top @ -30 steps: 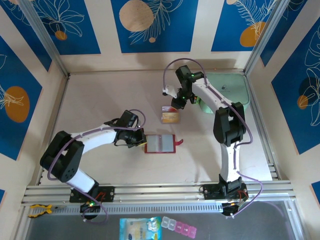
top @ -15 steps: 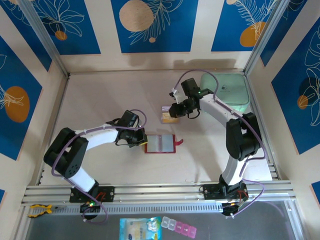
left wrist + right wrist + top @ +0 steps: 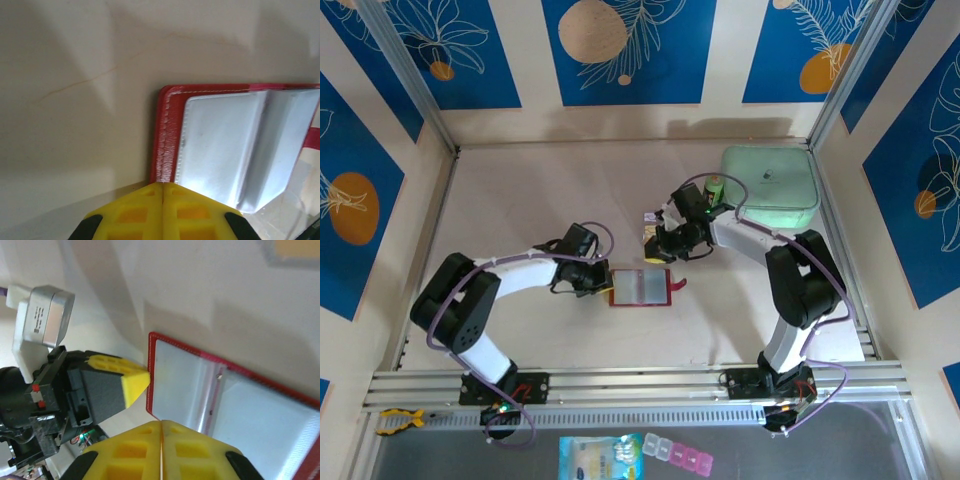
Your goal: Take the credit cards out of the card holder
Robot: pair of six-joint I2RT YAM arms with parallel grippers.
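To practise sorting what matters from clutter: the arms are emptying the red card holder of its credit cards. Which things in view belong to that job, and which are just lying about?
Belongs to the job:
card holder, lying open
credit cards, already out
left gripper and right gripper, both shut

Just lying about:
mint green case
blue packet
pink pill box

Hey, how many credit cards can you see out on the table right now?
2. The credit cards lie on the table just beyond the open card holder, partly covered by the right arm. More may be hidden in the holder's pockets.
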